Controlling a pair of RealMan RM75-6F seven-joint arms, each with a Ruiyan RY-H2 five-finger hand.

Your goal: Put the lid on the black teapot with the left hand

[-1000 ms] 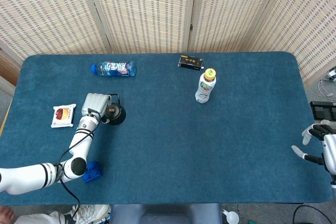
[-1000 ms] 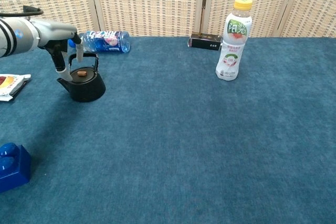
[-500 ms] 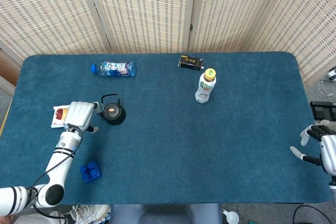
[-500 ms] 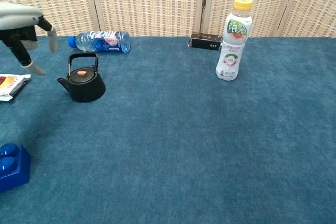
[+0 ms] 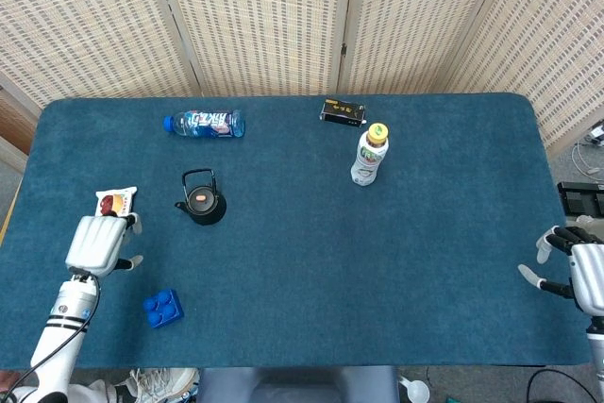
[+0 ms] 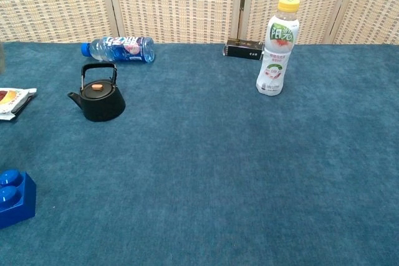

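hovering over the near left part of the table point(image 5: 302, 309), the left hand point(image 5: 97, 243) shows its pale back, thumb and fingertips in the head view, fingers point(image 5: 128, 225) pointing to the right with nothing visible in them; how far they are spread cannot be told. just beyond the hand lies a snack packet point(image 5: 114, 203), and near to its right sits a blue block point(image 5: 162, 308). the black teapot point(image 5: 201, 203) stands upright to the right of the hand and well apart from it, handle raised, with the lid point(image 6: 98, 87) seated on top, its orange knob showing. farther off, a water bottle point(image 5: 204, 123) lies on its side toward the far left. a yellow-capped drink bottle point(image 5: 370, 155) stands upright right of centre, with a small dark box point(image 5: 342, 112) behind it. at the near right edge, the right hand point(image 5: 572, 268) holds nothing, fingers spread apart.
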